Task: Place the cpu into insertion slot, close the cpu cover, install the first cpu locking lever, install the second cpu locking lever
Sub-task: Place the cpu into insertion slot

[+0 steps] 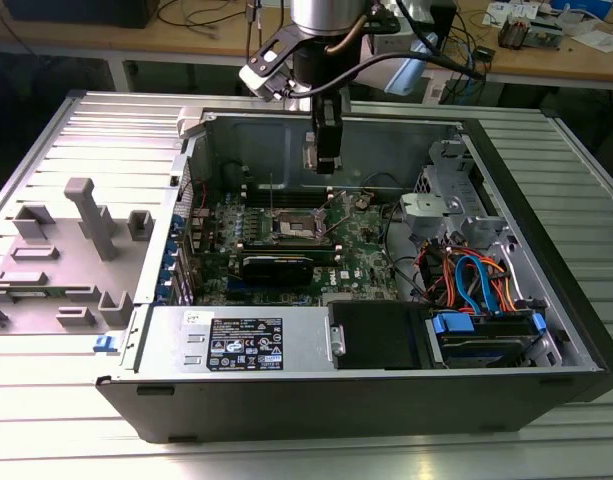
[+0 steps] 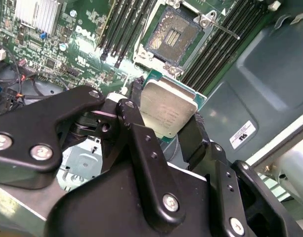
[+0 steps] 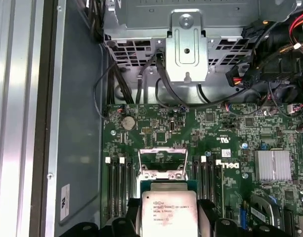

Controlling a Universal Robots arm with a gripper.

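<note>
Here, cpu gripped, ribbed table, wooden bench

**The cpu held over the open insertion slot**

The cpu is a flat square chip with a silver-grey metal top, printed lettering and a green edge. The gripper clamps it by two opposite sides between black fingers, with the top facing both wrist cameras. It hangs clear of the board, close to the insertion slot but not in it. The slot is a square socket with a silvery rim, set between rows of long black memory slots. In the second wrist view its dull, dark contact field lies bare. In the exterior view the slot sits near the middle of the green board.
</note>
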